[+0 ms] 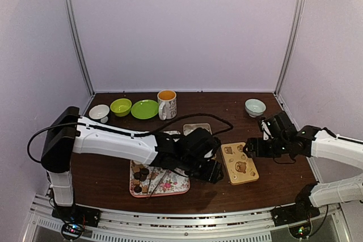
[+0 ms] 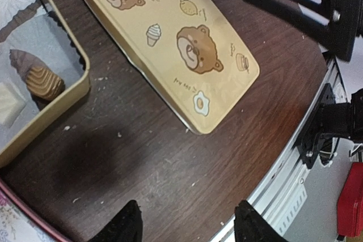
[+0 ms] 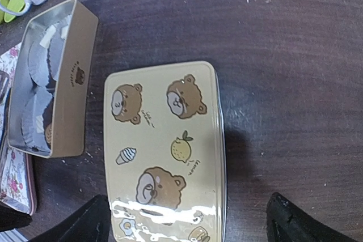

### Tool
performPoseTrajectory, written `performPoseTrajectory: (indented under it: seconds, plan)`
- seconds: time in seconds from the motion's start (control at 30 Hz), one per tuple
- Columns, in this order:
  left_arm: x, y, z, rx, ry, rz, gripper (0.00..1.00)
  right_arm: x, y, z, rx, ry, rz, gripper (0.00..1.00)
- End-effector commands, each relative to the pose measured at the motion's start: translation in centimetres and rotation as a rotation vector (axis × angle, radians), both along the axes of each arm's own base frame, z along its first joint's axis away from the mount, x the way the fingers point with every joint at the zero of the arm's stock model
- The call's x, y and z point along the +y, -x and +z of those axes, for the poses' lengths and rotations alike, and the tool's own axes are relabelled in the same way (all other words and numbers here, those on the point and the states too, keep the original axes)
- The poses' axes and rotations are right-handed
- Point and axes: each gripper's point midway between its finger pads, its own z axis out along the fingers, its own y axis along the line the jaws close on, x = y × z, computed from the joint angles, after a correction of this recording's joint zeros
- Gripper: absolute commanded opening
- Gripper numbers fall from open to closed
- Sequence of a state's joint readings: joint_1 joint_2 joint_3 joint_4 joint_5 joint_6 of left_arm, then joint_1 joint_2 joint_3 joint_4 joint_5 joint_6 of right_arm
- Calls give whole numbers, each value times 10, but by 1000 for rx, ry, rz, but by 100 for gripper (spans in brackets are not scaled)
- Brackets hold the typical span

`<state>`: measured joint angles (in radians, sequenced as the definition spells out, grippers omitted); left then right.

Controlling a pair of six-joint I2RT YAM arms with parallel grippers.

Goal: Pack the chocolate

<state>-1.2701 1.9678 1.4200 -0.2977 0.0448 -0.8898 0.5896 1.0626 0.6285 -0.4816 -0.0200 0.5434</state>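
Fingers of left gripper (image 2: 187,212) and right gripper (image 3: 187,215) gape empty; 1 bear-print lid (image 3: 164,145) beside 1 tin (image 3: 74,77) holding chocolate (image 2: 44,82).

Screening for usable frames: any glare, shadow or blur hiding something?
Right wrist: white glare washes out the near end of the bear-print lid. Left wrist: soft dark shadow on the table, lid sharp. Top external: even light, no glare.

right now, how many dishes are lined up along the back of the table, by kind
bowls: 3 (white bowl, green bowl, pale blue bowl)
plates: 1 (green plate)
mugs: 1 (mug)
total: 5
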Motion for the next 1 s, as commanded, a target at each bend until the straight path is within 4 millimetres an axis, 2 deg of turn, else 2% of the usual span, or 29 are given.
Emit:
performPoseTrajectory:
  seconds: [0.0, 0.17, 0.27, 0.37, 0.5, 0.6, 0.8, 0.97]
  plan:
    - [-42, -6, 27, 12, 153, 50, 58, -15, 12, -17, 70, -2, -26, 97]
    - [-65, -9, 0, 92, 161, 145, 58, -19, 10, -28, 103, -54, -53, 100]
    - [-69, -15, -17, 125, 170, 217, 58, -24, 8, -34, 117, -53, -66, 100]
    - [-67, -23, -24, 115, 156, 276, 58, -25, 8, -42, 147, -63, -73, 99]
    - [-63, -36, -32, 112, 82, 375, 59, -15, 15, -54, 220, -107, -36, 96]
    - [-64, -41, -45, 142, 41, 418, 58, -9, 17, -58, 237, -134, -14, 93]
    - [-72, -44, -70, 223, 58, 419, 57, 14, 28, -64, 306, -239, 84, 86]
    - [-71, -48, -75, 239, 59, 422, 57, 22, 35, -65, 325, -295, 108, 85]
